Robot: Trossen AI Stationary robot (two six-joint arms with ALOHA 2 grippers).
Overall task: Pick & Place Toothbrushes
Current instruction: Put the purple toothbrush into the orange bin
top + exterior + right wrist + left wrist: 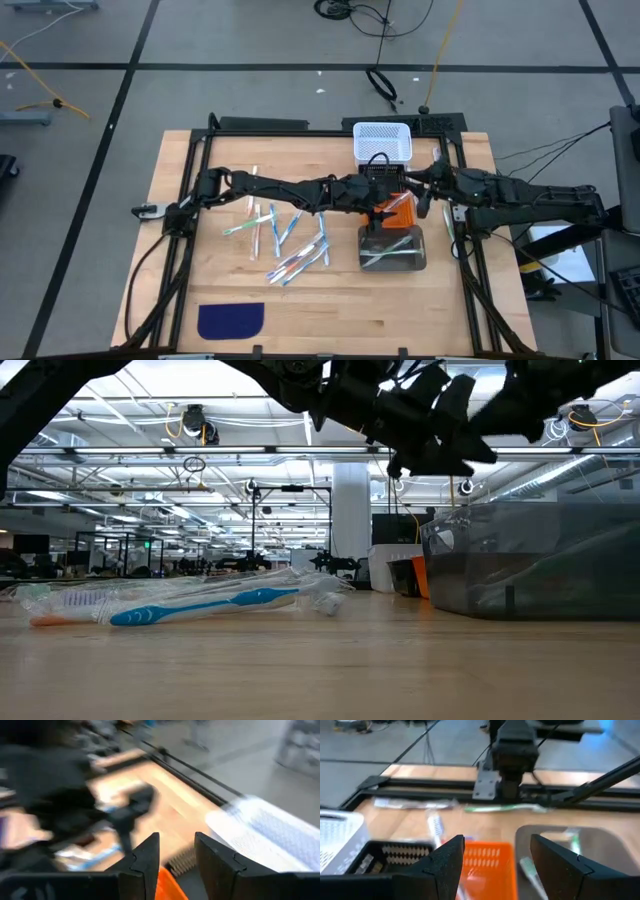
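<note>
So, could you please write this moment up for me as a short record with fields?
surface: wooden table
loose items: toothbrushes scattered left of centre
bins: white basket, black bin, orange bin, clear bin holding a few brushes
other: dark blue cloth near the front left
left tool: open, empty, over the bins
right tool: nothing visibly between its fingers, over the bins
</note>
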